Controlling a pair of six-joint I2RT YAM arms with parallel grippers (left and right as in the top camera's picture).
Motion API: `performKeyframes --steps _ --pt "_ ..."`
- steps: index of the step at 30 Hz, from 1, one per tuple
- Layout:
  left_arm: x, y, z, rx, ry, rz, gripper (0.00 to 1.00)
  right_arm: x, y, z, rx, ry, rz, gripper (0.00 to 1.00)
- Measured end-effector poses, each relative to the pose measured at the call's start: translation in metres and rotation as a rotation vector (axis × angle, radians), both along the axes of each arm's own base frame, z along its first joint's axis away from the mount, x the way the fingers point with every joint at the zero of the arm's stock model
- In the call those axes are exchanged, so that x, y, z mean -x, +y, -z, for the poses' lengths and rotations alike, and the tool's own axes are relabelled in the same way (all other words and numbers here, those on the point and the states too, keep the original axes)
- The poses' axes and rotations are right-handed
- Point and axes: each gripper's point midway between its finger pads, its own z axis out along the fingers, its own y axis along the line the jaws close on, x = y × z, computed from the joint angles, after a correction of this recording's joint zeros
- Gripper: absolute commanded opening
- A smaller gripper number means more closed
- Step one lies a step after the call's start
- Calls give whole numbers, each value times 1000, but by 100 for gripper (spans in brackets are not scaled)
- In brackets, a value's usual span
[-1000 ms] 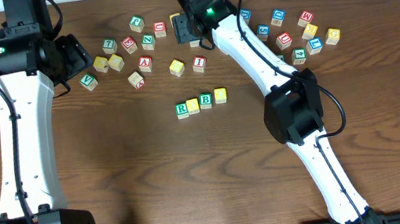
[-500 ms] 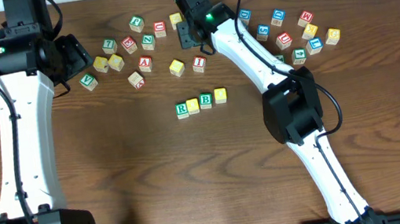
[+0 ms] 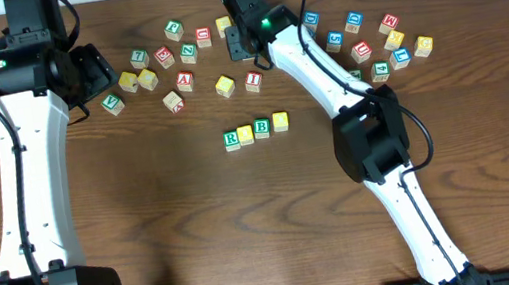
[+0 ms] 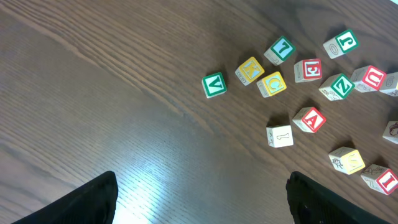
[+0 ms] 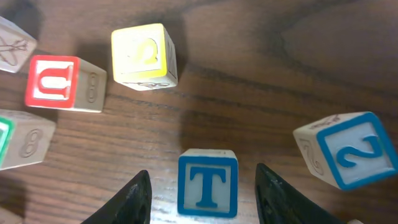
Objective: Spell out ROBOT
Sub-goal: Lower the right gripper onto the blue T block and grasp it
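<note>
The T block point(image 5: 208, 182) is seen on the surface point(image 5: 249, 74) inside the spread right claw point(image 5: 202, 186). It is untouched, gaps being left at 3 and 9 o'clock. A four-block row point(image 3: 255, 130) is laid at 6 o'clock from that claw. The left claw point(image 4: 202, 186) is held spread over bare wood.
</note>
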Motion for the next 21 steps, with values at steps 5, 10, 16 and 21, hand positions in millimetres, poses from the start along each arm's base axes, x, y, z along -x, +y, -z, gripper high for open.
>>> performKeyframes --steps 5,10,16,21 --pt "0 0 0 0 1 0 86 2 -1 19 13 24 0 46" --pt "0 0 0 0 2 0 86 1 0 22 11 21 0 30" --pt "0 0 0 0 2 0 86 0 -1 21 11 19 4 25" --pt "0 0 0 0 2 0 86 1 -1 21 12 20 4 25"
